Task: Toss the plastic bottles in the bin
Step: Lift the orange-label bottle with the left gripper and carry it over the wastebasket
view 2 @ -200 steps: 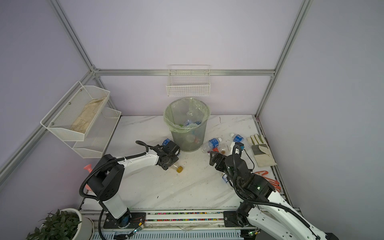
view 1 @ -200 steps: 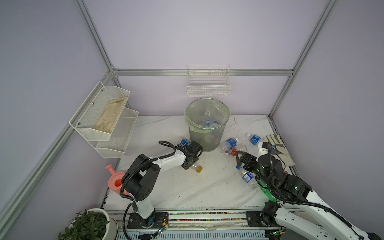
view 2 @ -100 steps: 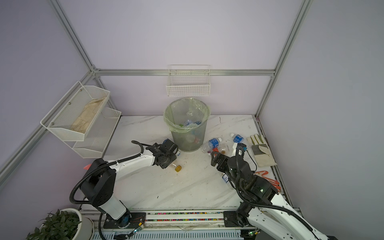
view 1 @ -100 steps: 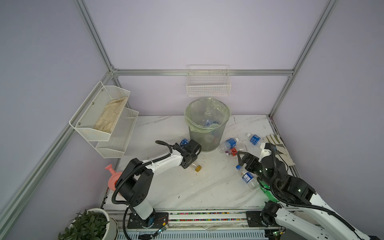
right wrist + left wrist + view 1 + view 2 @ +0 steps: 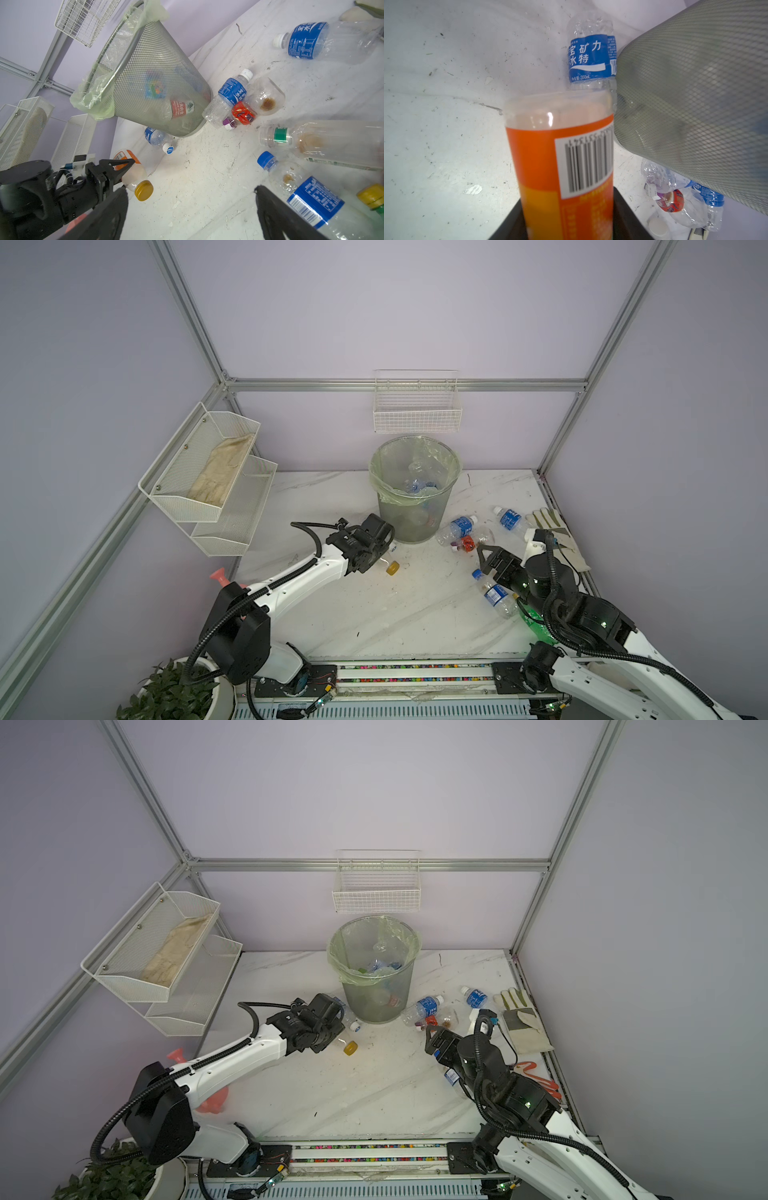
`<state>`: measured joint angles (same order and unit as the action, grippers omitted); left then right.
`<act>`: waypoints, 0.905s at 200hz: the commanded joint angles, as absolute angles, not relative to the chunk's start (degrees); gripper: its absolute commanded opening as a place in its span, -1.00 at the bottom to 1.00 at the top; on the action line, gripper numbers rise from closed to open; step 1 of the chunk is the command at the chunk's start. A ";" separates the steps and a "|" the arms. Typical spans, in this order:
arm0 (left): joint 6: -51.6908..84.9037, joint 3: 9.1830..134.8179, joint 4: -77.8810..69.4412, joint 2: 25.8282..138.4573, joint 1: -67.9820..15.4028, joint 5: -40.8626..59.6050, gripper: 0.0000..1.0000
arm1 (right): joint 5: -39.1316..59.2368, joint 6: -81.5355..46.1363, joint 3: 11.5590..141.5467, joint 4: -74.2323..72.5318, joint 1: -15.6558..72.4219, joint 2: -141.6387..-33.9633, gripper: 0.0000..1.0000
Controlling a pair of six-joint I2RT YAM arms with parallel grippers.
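now left claw [image 5: 126,174] tight around orange-label bottle [image 5: 560,166], right claw [image 5: 191,190] wide apart

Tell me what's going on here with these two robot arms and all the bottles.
Two robot arms are clearing loose bottles off the table into the mesh bin. The left gripper is shut on an orange-labelled bottle, low beside the bin's base. The right gripper is open and empty, hovering above the ones on the right side. A few binned bottles already lie inside.
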<state>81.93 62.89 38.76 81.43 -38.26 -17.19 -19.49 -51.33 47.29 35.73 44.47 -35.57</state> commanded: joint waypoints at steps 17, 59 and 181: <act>82.02 61.88 40.21 74.26 -37.88 -19.79 -1.00 | -20.22 -54.12 45.92 37.44 44.47 -34.98 0.95; 78.41 64.61 42.63 68.59 -37.88 -22.29 -1.00 | -19.27 -54.49 44.70 36.85 44.49 -35.68 0.95; 59.56 77.72 43.51 60.96 -40.68 -30.35 -1.00 | -16.79 -55.37 41.77 34.45 44.47 -38.23 0.95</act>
<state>65.54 69.87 44.49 60.38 -39.24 -27.40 -17.15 -54.00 42.48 35.35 44.47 -37.91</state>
